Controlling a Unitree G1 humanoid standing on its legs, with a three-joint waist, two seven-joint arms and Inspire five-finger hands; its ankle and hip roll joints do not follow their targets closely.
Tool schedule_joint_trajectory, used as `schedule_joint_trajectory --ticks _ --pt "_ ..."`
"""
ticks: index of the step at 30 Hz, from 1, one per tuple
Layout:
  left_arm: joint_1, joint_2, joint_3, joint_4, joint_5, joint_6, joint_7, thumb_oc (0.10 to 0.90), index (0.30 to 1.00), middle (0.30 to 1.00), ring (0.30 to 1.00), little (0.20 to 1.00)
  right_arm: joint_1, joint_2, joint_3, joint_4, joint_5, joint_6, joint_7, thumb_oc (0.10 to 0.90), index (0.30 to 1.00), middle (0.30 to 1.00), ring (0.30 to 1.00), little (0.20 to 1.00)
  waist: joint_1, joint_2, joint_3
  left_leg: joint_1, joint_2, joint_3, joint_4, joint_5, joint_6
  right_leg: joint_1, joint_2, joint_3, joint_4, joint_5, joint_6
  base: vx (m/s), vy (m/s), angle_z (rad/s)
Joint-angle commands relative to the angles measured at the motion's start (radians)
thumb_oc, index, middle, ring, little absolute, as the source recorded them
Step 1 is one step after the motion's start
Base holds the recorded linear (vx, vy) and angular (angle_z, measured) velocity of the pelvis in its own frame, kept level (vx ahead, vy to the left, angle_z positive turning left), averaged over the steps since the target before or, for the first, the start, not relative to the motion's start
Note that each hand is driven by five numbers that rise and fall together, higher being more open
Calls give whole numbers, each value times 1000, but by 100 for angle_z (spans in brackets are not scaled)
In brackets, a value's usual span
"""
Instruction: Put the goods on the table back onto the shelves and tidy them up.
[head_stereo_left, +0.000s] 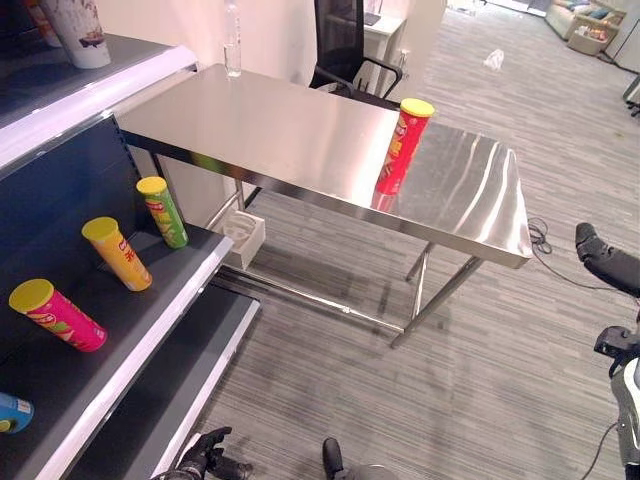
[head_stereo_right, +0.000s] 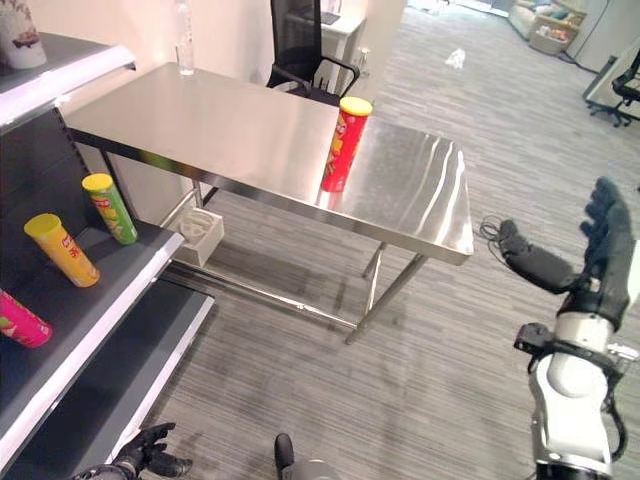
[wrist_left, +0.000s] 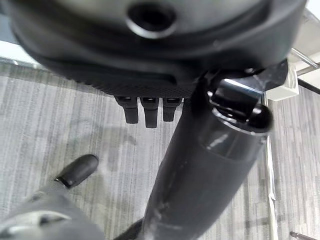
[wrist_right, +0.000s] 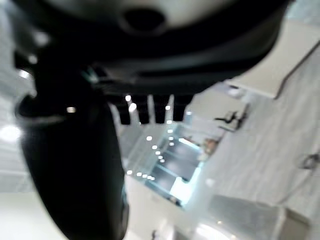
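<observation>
A red can (head_stereo_left: 402, 146) with a yellow lid stands upright on the shiny surface (head_stereo_left: 280, 130). Four more cans stand on the shelf (head_stereo_left: 120, 330) at the left. The right hand (head_stereo_right: 590, 262) is up at the right, fingers apart and empty. The left hand (head_stereo_left: 205, 455) is low and near, fingers loose.

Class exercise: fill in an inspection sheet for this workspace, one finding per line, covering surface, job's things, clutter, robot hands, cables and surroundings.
Surface: steel table, shiny, mostly bare.
Job's things: red can upright on the table; green can, yellow can, pink can and blue can already on the shelf.
Clutter: clear bottle at the table's far edge.
Robot hands: left robot hand low, relaxed; right robot hand raised, open; both hold nothing.
Cables: one on the floor past the table.
Surroundings: black office chair, grey carpet.
</observation>
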Motion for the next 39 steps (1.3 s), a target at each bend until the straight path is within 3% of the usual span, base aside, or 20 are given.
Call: schedule_joint_trajectory --ticks 1,5,6,7,10,11,14,17,23,27,32,39 --pt "-60 45 -25 -23 -1 -24 12 800 900 900 900 900 -147 -66 -92 -73 30 -87 -43 800 900 900 900 900 55 21 -3 -45 66 -74 2 -43 1 -56 -22 -56 272 -247 76 -35 -17 -5" --pt "-60 62 -20 -42 -26 -18 19 800 900 900 900 900 -202 -74 -44 -55 36 -90 -38 800 900 900 900 900 92 22 7 -64 79 -76 2 -32 9 -55 -29 -89 346 -250 83 -93 -39 -8" --pt "-49 71 -18 -41 -32 -15 17 800 900 900 900 900 -242 -88 -8 -35 33 -85 -29 800 900 900 900 900 129 17 7 -76 89 -67 4 -28 14 -31 -43 -120 380 -254 83 -64 -30 -19" --pt "-49 71 -16 -41 -32 -15 16 800 900 900 900 900 -246 -90 -6 -32 33 -86 -29 800 900 900 900 900 128 16 9 -75 87 -66 4 -28 14 -31 -44 -118 383 -256 84 -91 -62 -13" --pt "-23 94 -4 -38 -44 -4 20 800 900 900 900 900 -297 -122 32 0 31 -83 -23 800 900 900 900 900 188 -7 4 -106 121 -42 16 -5 15 -4 -50 -188 465 -229 101 -113 -158 -15" --pt "-17 103 1 -43 -45 0 18 800 900 900 900 900 -312 -131 37 14 32 -85 -29 800 900 900 900 900 206 -17 4 -120 136 -37 22 2 10 4 -50 -203 451 -226 107 -89 -183 -44" --pt "-5 113 -2 -48 -54 3 9 800 900 900 900 900 -343 -147 49 25 40 -83 -32 800 900 900 900 900 243 -54 -2 -148 137 -26 44 0 -6 66 -77 -273 295 -250 77 -63 -139 -28" --pt "8 101 2 -44 -51 4 5 800 900 900 900 900 -357 -156 73 37 38 -76 -29 800 900 900 900 900 260 -60 -12 -167 164 -8 72 16 -28 118 -55 -295 172 -277 51 -98 -120 8" --pt "8 86 -20 -70 -53 7 -15 800 900 900 900 900 -346 -161 95 13 33 -76 -19 800 900 900 900 900 242 -35 -3 -188 231 -20 103 69 -70 164 2 -284 95 -313 0 -134 -98 -32" --pt "-5 83 -26 -72 -56 9 -15 800 900 900 900 900 -343 -164 93 5 42 -84 -16 800 900 900 900 900 229 -19 10 -212 247 -30 150 76 -81 187 15 -287 64 -325 -19 -92 -43 9" --pt "10 46 -40 -12 -40 7 -15 800 900 900 900 900 -393 -199 118 14 70 -91 9 800 900 900 900 900 210 15 10 -210 250 -82 158 63 -90 197 -5 -284 47 -325 -20 -22 64 5" --pt "11 29 -39 10 -36 1 -9 800 900 900 900 900 -421 -214 142 -18 83 -99 29 800 900 900 900 900 199 21 3 -204 227 -66 141 38 -82 174 -46 -280 71 -327 -2 58 90 -3"
